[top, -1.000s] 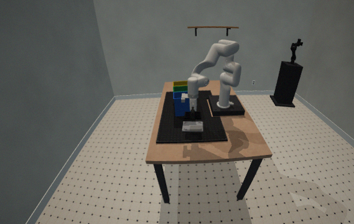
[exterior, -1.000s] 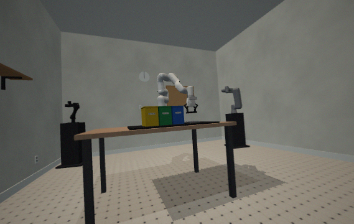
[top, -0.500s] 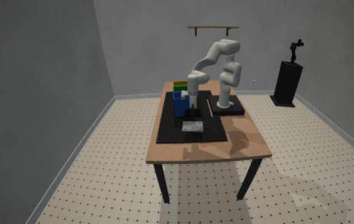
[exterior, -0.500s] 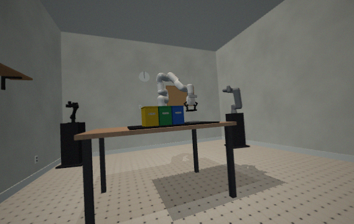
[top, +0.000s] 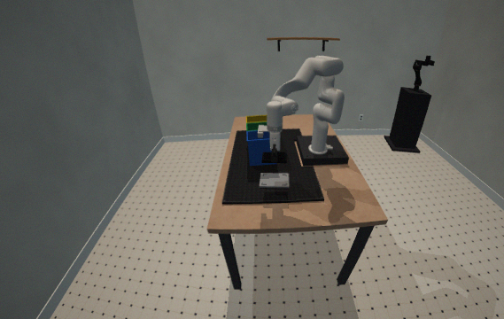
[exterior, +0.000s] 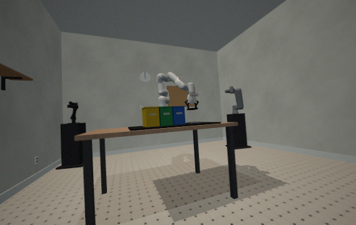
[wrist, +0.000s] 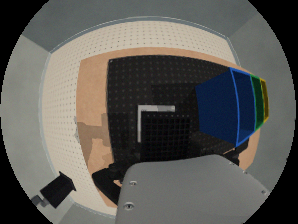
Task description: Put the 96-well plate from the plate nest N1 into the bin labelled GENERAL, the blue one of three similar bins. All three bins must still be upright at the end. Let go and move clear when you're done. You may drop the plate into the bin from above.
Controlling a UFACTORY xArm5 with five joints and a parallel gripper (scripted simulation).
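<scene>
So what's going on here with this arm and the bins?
The white arm is moving a 96-well plate to the blue bin. Its fingers are shut on the dark plate, held above the black mat next to the blue bin but not over its opening. The pale nest lies on the mat nearer the table's front edge. The blue, green and yellow bins all stand upright in a row.
</scene>
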